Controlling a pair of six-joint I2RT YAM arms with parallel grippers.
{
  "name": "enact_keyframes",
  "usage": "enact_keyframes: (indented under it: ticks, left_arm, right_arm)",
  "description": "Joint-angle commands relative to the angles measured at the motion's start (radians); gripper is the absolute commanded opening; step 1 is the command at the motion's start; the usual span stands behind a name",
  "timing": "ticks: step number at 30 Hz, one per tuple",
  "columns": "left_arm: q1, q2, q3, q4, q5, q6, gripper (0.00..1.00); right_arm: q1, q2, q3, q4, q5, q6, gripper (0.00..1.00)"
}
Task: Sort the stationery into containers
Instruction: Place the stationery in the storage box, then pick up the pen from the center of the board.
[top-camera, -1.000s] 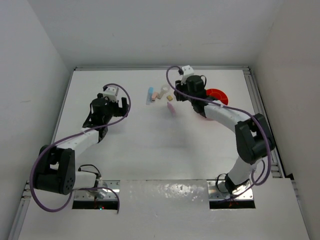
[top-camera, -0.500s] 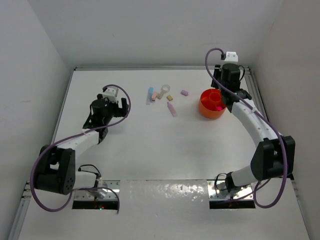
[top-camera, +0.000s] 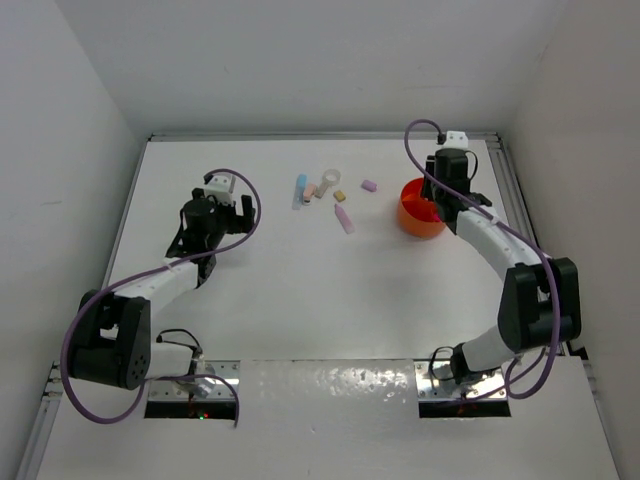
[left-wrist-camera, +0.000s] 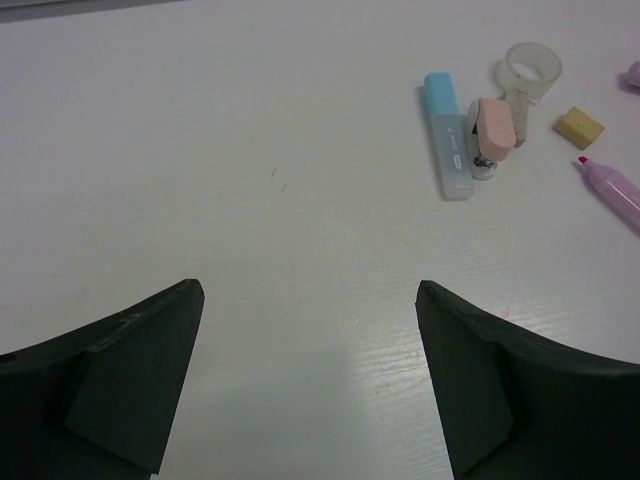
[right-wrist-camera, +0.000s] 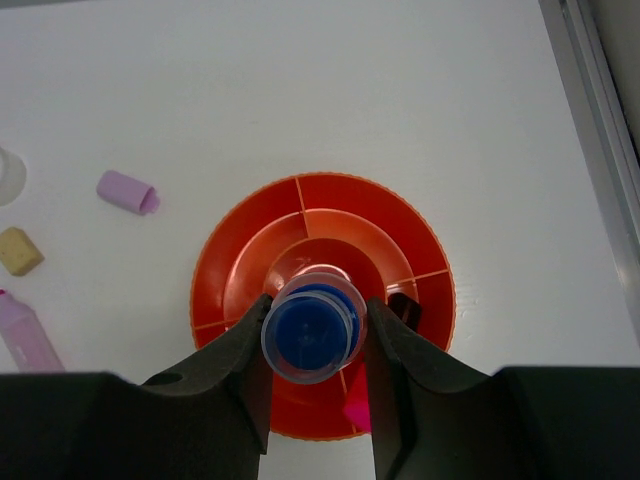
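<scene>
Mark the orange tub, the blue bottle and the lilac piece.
orange tub (right-wrist-camera: 400, 215), right wrist view, bare outer compartment.
blue bottle (right-wrist-camera: 310, 335), right wrist view, middle of its blue top.
lilac piece (right-wrist-camera: 127, 191), right wrist view, middle of its body.

The round, low orange plastic tub (top-camera: 410, 218) with inner dividers stands upright. Over its centre a small blue bottle (right-wrist-camera: 310, 330) is seen end-on, clamped in the right gripper (right-wrist-camera: 314, 345). Something bright pink (right-wrist-camera: 355, 412) lies in an outer compartment. Left of the tub in the top view, all apart from it, lie a lilac piece (top-camera: 368, 185) nearest, then a tan block (top-camera: 340, 196), a pink marker (top-camera: 344, 218) and a clear ring (top-camera: 331, 178). Farthest is a pink piece (left-wrist-camera: 494, 122) just beside a pastel blue piece (left-wrist-camera: 447, 135).
</scene>
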Motion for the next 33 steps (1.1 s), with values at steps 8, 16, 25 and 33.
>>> enact_keyframes:
  ticks: [8, 16, 25, 33]
  left_arm:
    - [-0.006, -0.005, 0.005, 0.053, -0.016, -0.005, 0.86]
    - [-0.007, -0.006, 0.007, 0.065, -0.022, -0.028, 0.86]
    - [-0.045, -0.002, 0.075, 0.034, -0.076, -0.086, 0.75]
    - [-0.211, 0.197, 0.492, -0.346, 0.001, -0.146, 0.66]
  right_arm:
    - [-0.014, 0.063, 0.005, 0.084, 0.005, 0.001, 0.33]
    - [-0.010, 0.035, 0.011, 0.084, -0.025, -0.028, 0.64]
    - [0.046, -0.065, 0.006, 0.118, 0.002, -0.109, 0.69]
    - [0.040, -0.169, -0.012, 0.218, -0.062, -0.003, 0.74]
